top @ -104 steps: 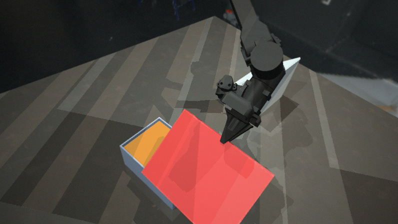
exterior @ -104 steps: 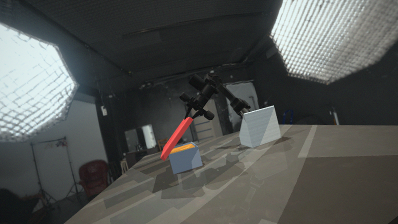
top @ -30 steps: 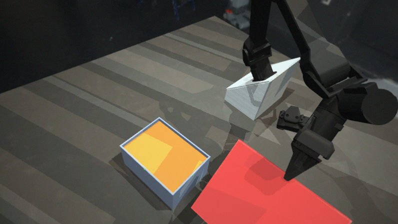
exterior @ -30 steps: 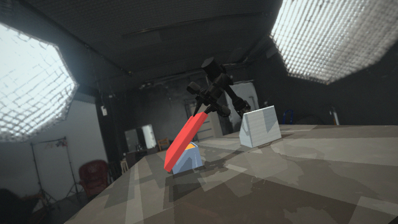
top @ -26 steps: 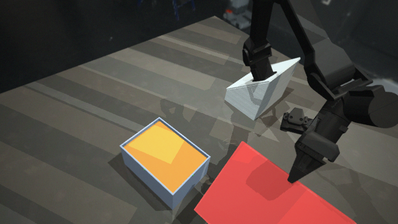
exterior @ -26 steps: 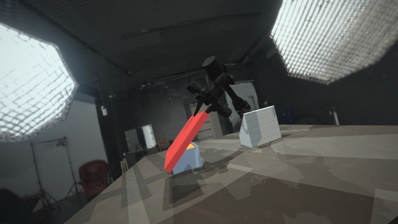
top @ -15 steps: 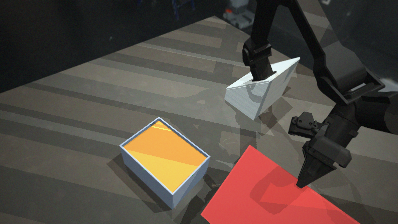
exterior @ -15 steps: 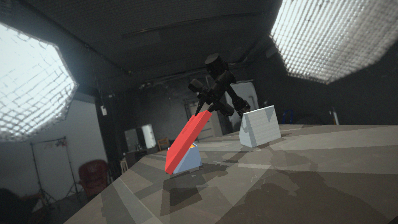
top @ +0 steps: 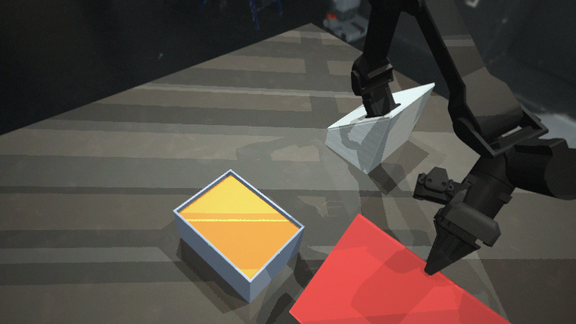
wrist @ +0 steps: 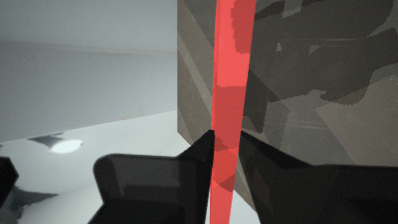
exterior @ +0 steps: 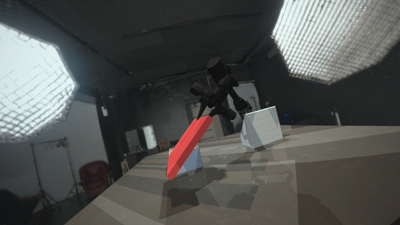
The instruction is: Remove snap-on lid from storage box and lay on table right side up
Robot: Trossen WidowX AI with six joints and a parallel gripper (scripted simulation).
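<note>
Red lid [top: 375, 278] hangs tilted, clamped in the claw [top: 432, 270], beside the open storage box [top: 242, 237].

— Lid [top: 375, 278]: flat red, darker where shaded. Storage box [top: 225, 257]: pale blue-grey walls, orange-yellow inside.

— Table [top: 121, 132]: grey-brown planks in stripes. Wedge-shaped base block [top: 362, 140]: white, grey-streaked. Arm [top: 483, 104] and gripper [top: 433, 268]: black.

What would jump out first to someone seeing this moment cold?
The red lid hangs steeply tilted above the table, pinched at its upper edge by the gripper. Left of it, the open storage box shows its bright orange inside, and the arm rises from a pale wedge-shaped block farther back.
</note>
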